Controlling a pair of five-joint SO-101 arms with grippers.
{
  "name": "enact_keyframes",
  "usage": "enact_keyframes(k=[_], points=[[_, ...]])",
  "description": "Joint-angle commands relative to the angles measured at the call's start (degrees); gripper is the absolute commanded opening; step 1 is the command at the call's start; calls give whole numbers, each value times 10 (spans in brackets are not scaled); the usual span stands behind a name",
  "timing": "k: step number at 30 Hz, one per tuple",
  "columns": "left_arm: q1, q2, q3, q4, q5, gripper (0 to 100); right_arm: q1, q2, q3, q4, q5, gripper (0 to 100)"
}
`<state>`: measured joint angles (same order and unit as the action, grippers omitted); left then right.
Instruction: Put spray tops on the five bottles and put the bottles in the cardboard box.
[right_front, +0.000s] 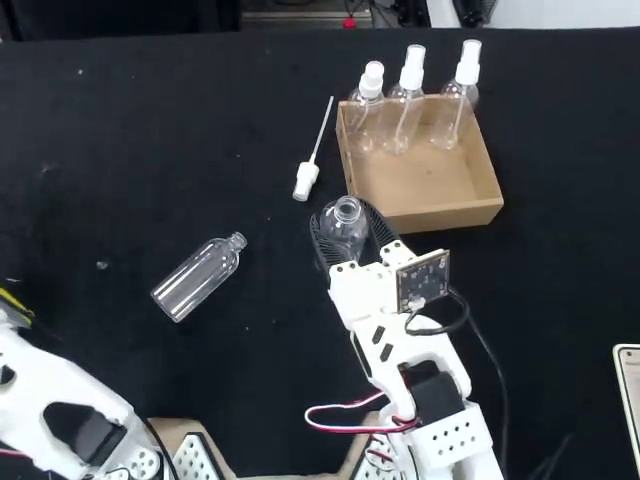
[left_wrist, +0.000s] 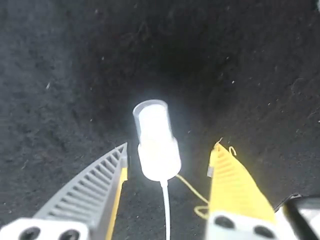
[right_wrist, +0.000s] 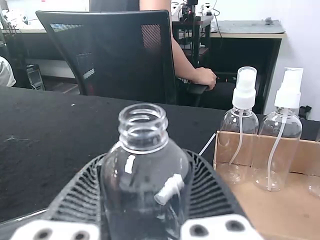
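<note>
1. My right gripper (right_front: 345, 240) has its jaws closed around the open bottle (right_front: 343, 222), one dark finger on each side of the body. The bottle stands upright with a bare neck and no top on it.
2. That bottle sits just off the near-left corner of the box (right_front: 430, 180), outside it, over the black table (right_front: 150, 130).
3. Three capped bottles (right_front: 405, 105) stand upright inside the box in a row along its far wall. Each has a white spray top fitted, with the tube running down inside.
4. A loose top (right_front: 306, 181) lies on the table just left of the box, its thin tube pointing away towards the far side. Nothing touches it.
5. A lying bottle (right_front: 200, 277) rests on its side well left of the right gripper, uncapped, with its neck pointing towards the box.
6. My left gripper (left_wrist: 170, 147) has its jaws spread wide and grips nothing. A second top (left_wrist: 157, 145) lies on the cloth between the fingers, apart from both, with its tube running back towards the gripper's base.
7. From above, the left arm (right_front: 60, 420) sits at the near-left corner of the table.
</note>
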<state>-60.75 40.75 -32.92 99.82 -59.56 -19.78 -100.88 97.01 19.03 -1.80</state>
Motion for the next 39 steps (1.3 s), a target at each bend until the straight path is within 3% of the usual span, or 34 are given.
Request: enact_keyframes(k=[1,15,21,24,30,36,39], points=[[-7,0,-18,-8,-11,256,5,-9,-2,3,5,18],[-9,63,-49,-10,-10,253,5,-9,-2,3,5,18],[-7,63,-51,10,-6,49,5,-10,-2,3,5,18],[-10,47,-51,10,-4,59,5,-11,-2,3,5,18],[-13,-89,15,11,18,73,5,-11,-2,3,5,18],[44,-337,269,2,22,76,5,-11,-2,3,5,18],[107,-469,383,-39,86,76,5,-11,-2,3,4,18]])
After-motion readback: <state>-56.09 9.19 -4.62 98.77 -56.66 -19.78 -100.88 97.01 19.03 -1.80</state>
